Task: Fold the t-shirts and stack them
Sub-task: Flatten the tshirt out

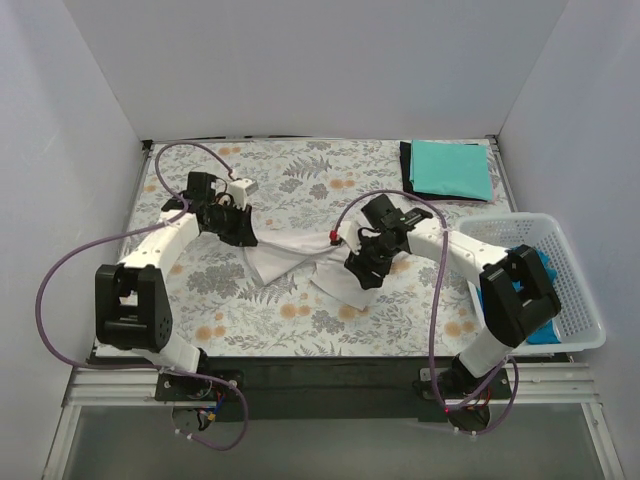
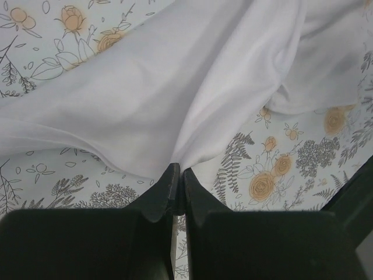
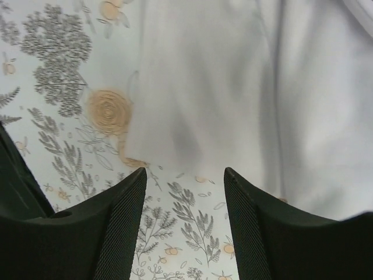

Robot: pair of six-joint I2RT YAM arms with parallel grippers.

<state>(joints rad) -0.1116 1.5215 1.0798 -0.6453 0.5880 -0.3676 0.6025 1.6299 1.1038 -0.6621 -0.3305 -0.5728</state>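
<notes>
A white t-shirt [image 1: 285,262] lies crumpled in the middle of the floral table cloth [image 1: 300,180]. My left gripper [image 1: 243,238] is at its left end. In the left wrist view the left gripper [image 2: 178,173] is shut on a pinched edge of the white t-shirt [image 2: 175,87], which spreads away in folds. My right gripper [image 1: 362,276] hangs over the shirt's right end. In the right wrist view the right gripper [image 3: 185,175] is open with only table cloth between its fingers, and the white t-shirt [image 3: 233,87] lies just beyond the tips.
A folded teal t-shirt [image 1: 452,168] rests on a dark one [image 1: 406,165] at the back right corner. A white lattice basket [image 1: 585,300] at the right edge holds bright blue cloth [image 1: 549,265]. White walls enclose the table.
</notes>
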